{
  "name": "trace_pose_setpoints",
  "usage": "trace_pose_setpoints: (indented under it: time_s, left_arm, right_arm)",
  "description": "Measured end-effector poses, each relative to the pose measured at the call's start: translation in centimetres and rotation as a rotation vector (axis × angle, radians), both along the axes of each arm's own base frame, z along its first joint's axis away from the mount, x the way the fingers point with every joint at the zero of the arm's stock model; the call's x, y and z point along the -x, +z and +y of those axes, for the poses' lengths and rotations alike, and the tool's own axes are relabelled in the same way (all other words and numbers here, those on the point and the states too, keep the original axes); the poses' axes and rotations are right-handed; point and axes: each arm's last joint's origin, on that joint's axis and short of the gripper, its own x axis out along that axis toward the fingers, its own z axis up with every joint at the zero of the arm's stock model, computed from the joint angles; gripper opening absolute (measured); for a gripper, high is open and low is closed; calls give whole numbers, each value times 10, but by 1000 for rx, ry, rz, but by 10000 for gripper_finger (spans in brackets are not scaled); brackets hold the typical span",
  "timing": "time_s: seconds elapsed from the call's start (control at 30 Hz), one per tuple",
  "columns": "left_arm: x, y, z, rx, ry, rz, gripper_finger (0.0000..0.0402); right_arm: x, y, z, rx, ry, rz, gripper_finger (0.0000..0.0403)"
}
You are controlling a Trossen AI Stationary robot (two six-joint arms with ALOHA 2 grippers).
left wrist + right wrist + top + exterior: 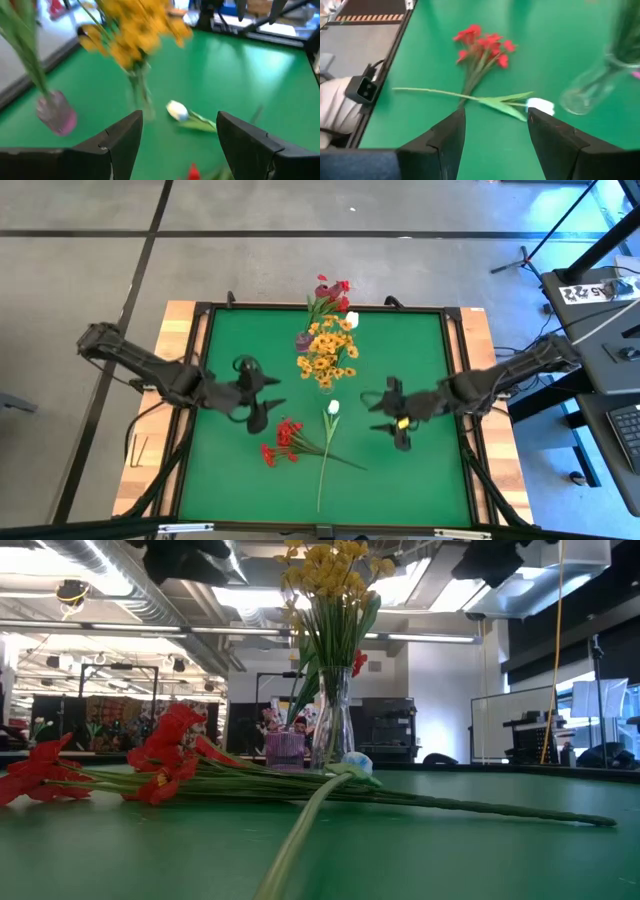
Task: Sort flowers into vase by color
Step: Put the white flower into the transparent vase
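A spray of red flowers [281, 440] lies flat on the green table [420, 350], near its front-left part, with its stems running toward the middle. Crossing those stems is a single white tulip [333, 407], also lying flat, its blossom pointing toward the back of the table and its long green stem reaching toward the front edge. Behind the tulip, in the middle of the table, a clear glass vase [333, 720] stands upright and holds a bunch of yellow flowers [325, 352]. Just beside it, a little further back, a small purple vase [303, 340] holds red and dark pink blossoms [330, 290], and another white blossom [351, 319] shows near the yellow bunch. The left gripper [262, 397] hovers over the table just left of the red spray and the tulip, its fingers [125, 142] spread wide with nothing between them. The right gripper [388, 420] hangs over the table to the right of the tulip, well apart from it, its fingers [451, 135] also parted and holding nothing. In the low view the red spray and the tulip stem lie in front of the two vases, with a workshop room beyond.
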Motion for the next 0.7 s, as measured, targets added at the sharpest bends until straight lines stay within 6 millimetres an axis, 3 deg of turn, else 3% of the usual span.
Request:
trace_pose_setpoints:
  time_s: [0.13, 0.3, 0.5, 0.7]
  left_arm:
    - [-7, -17, -22, 74, -1, 29, 250]
    - [-19, -43, -38, 167, 81, 67, 250]
    - [-31, -69, -48, 221, 140, 118, 250]
    - [-39, -80, -52, 239, 141, 126, 250]
  right_arm:
    - [-12, -22, 20, -22, -63, 59, 214]
    - [-30, -58, 28, -109, -253, 189, 214]
    - [-48, -99, 34, -153, -397, 285, 214]
    - [-66, -126, 37, -248, -505, 271, 214]
